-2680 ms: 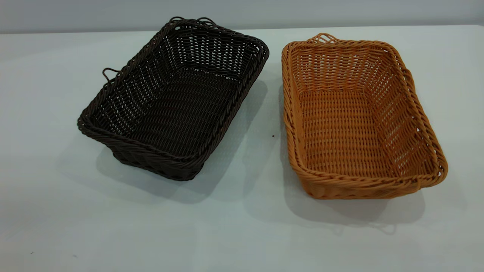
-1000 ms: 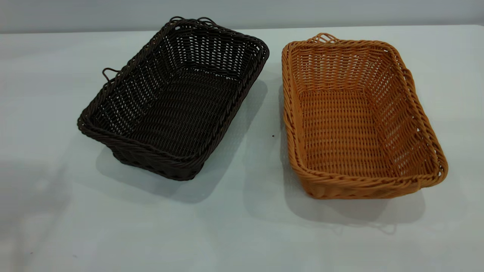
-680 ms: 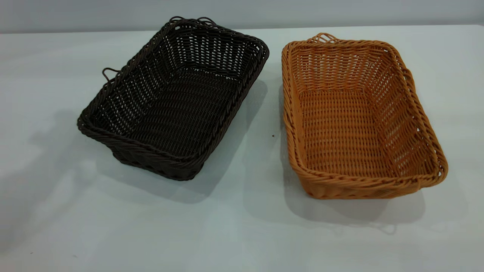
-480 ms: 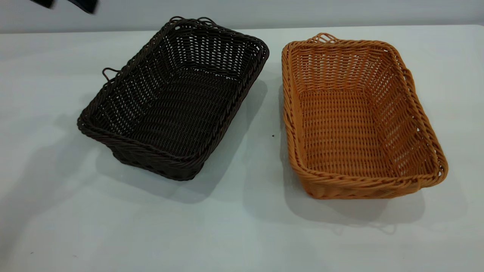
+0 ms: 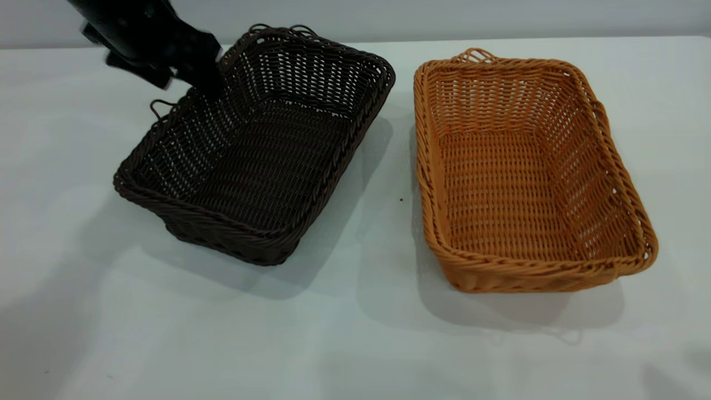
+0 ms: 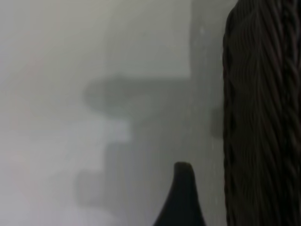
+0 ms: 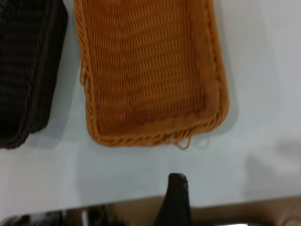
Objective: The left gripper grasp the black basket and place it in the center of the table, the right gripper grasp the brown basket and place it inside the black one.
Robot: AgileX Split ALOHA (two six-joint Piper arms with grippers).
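The black basket (image 5: 261,161) stands left of centre on the white table (image 5: 355,333), turned at an angle. The brown basket (image 5: 511,183) stands to its right, a narrow gap apart. My left gripper (image 5: 186,83) is open at the black basket's far left rim, one jaw outside and one over the inside. In the left wrist view the braided dark rim (image 6: 263,117) is right beside one fingertip (image 6: 183,183). My right gripper (image 7: 177,197) shows only partly, over the table's edge, apart from the brown basket (image 7: 150,70). The black basket (image 7: 28,70) shows there too.
A small dark speck (image 5: 401,200) lies on the table between the baskets. A grey wall (image 5: 500,16) runs behind the far table edge. In the right wrist view a brown strip (image 7: 235,212) runs along the table's edge below the gripper.
My left arm has come in from the upper left and dropped to the black basket's far left rim. Its shadow has swept across the left of the table. Neither basket has moved.
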